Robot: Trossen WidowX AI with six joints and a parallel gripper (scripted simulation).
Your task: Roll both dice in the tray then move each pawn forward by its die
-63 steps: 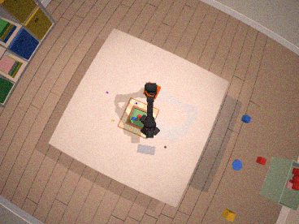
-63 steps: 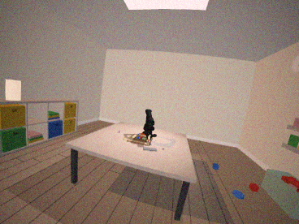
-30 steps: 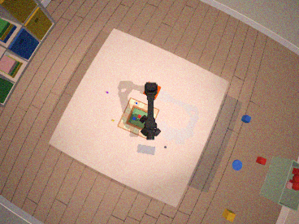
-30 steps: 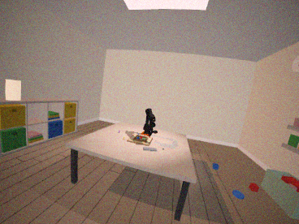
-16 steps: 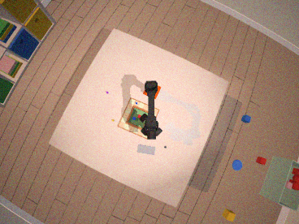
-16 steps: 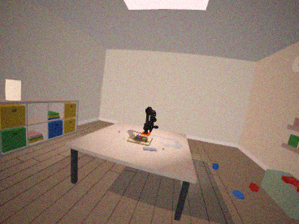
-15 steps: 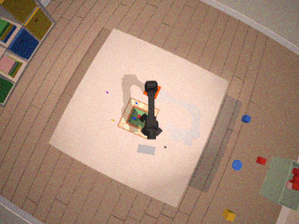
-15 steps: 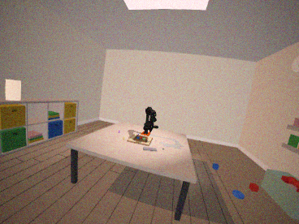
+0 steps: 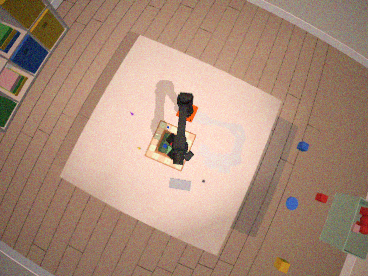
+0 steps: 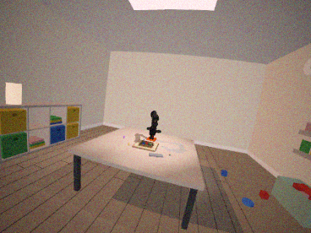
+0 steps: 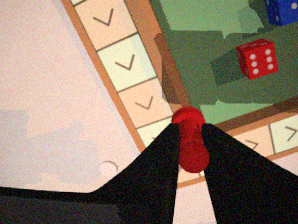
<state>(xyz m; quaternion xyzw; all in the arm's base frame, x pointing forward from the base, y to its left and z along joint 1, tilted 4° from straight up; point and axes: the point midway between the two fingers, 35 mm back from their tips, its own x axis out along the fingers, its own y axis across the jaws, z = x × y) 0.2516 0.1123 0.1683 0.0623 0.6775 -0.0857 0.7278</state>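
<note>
My gripper point(image 11: 189, 132) is shut on the red pawn point(image 11: 193, 156), holding it over the corner of the arrow track of the board point(image 11: 127, 70) point(image 9: 153, 146). The pawn hides the squares behind it, and its exact height above them is unclear. The red die point(image 11: 257, 60) lies in the green tray point(image 11: 220, 113); the face turned to the wrist camera shows six pips. The blue die point(image 11: 283, 12) point(image 9: 165, 146) is also in the tray, cut off by the wrist view's edge, so its number is unclear. A small blue thing, apparently the blue pawn point(image 9: 168, 127), stands on the track's far side.
A grey flat rectangle point(image 9: 180, 184) point(image 10: 155, 155) and a small dark object point(image 9: 203, 181) point(image 10: 170, 154) lie beyond the board. A purple piece point(image 9: 132, 113) and a small yellow piece point(image 9: 139, 148) lie to its left. The arm's orange base point(image 9: 194, 112) stands close behind the board.
</note>
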